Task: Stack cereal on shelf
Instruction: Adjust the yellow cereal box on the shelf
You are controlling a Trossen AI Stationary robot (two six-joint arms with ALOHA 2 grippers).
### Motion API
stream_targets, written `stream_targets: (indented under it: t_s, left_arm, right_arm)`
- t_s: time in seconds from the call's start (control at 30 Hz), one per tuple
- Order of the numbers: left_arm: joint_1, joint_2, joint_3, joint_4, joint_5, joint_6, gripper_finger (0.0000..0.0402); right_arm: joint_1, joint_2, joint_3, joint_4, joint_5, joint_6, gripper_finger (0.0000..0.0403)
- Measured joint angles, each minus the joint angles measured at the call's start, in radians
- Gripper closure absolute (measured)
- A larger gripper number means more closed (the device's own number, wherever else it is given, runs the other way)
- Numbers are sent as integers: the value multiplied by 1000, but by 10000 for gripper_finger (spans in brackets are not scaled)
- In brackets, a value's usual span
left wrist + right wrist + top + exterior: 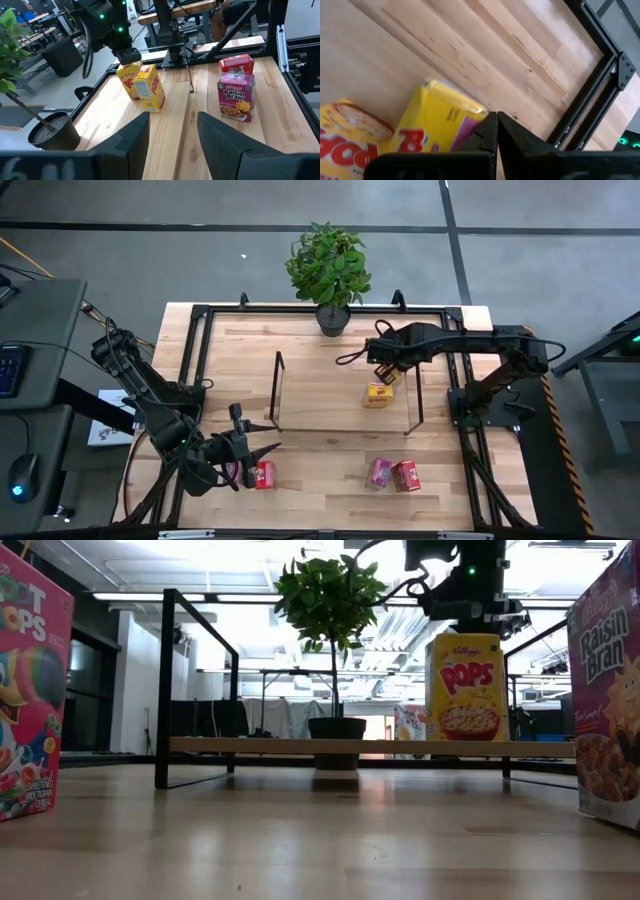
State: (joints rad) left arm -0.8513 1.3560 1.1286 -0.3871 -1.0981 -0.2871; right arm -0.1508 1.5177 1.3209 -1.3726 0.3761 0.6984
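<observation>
Both grippers are showing: the right gripper (385,377), fingers pressed together and holding nothing, is hovering just over a yellow cereal box (376,395) standing on the shelf (330,405). The left gripper (262,437), fingers spread apart, is waiting beside a red box (264,474) on the table (320,500).

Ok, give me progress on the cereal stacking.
Done: two yellow boxes stand on the shelf, right gripper shut just above them. In hand: nothing; left gripper open, empty. Left on the tabletop: pink box, red box beside it, another red box and another pink box near the left gripper.
</observation>
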Motion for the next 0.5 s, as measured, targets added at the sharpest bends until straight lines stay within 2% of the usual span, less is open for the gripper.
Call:
stream_targets:
  t_s: [0.2,0.5]
  left_arm:
    - [0,0,0,0,0,1,245]
    - [0,0,0,0,0,1,245]
  right_arm:
    - [-27,0,0,58,-6,-53,403]
    - [-33,0,0,155,-82,-123,403]
